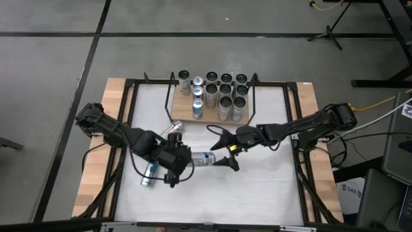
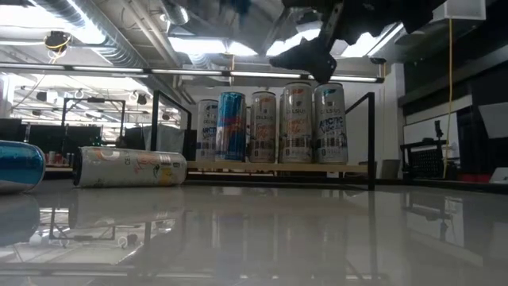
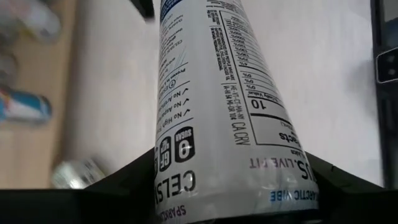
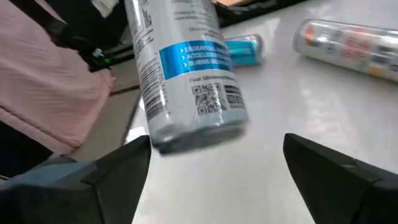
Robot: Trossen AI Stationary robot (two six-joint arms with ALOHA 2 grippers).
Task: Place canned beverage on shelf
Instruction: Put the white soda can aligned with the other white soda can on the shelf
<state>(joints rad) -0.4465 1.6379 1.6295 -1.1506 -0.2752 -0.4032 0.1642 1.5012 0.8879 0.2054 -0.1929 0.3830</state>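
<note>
Holding the can (image 1: pixel 202 158) by one end, left gripper (image 1: pixel 177 161) risked dropping it; right gripper (image 1: pixel 226 154) stood wide, not gripping.

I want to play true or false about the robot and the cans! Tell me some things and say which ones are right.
1. The left gripper holds a white can. True.
2. The right gripper is clamped shut on that can. False: its fingers stand open, with the can's end between them.
3. Cans stand upright on the shelf. True.
4. All the cans are on the shelf. False: two more cans lie on their sides on the white table.
5. The held can is standing on the table. False: it is lifted, held about level.
</note>
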